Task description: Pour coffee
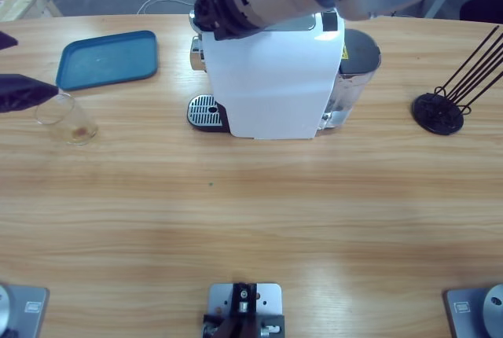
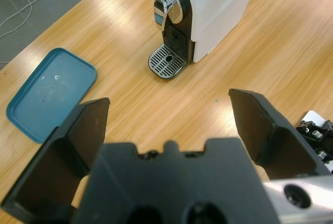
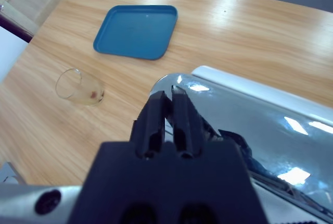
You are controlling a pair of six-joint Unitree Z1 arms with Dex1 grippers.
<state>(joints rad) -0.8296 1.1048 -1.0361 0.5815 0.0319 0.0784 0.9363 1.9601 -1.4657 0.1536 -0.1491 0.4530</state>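
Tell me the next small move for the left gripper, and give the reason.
Probably ease the left gripper toward the glass and close on it. Its jaws stand wide open with nothing between them, while the glass stands on the table beside the blue tray, well away from the coffee machine's drip grate.

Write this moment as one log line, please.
left fingers: open, empty | right fingers: shut over coffee machine | glass: beside blue tray, off drip grate

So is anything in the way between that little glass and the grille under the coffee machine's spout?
Nothing visible. Bare table lies between the glass and the grille; the blue tray sits off to one side.
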